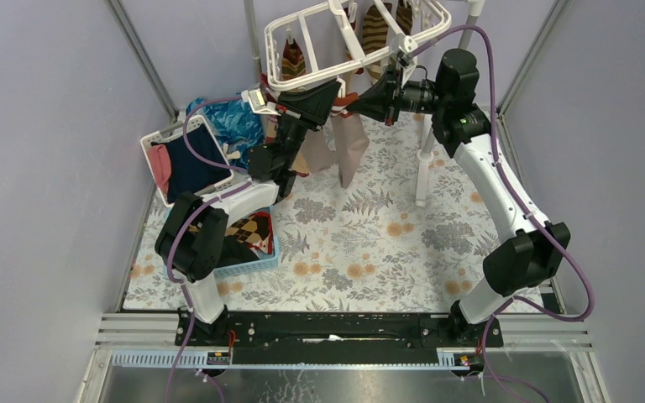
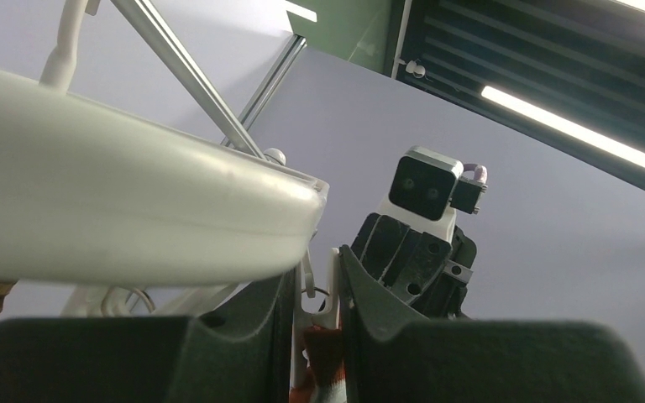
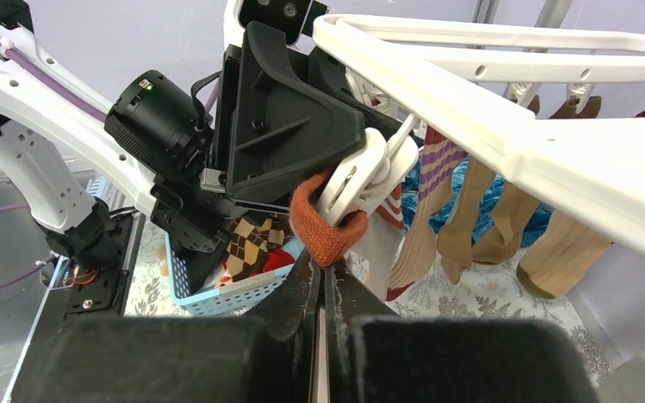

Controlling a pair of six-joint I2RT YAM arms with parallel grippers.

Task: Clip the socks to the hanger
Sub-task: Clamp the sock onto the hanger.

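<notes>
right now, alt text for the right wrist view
The right gripper holds an orange sock cuff against a white clip that the left gripper squeezes, under the white hanger. Tan and striped socks hang behind.

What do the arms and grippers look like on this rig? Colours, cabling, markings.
Left arm and right arm: white links, black joint housings. A purple cable runs along each. Green LED on a wrist motor. Left gripper and right gripper: matte black, blocky angular fingers. Wrist camera: black face in a white frame. No sleeves.
</notes>
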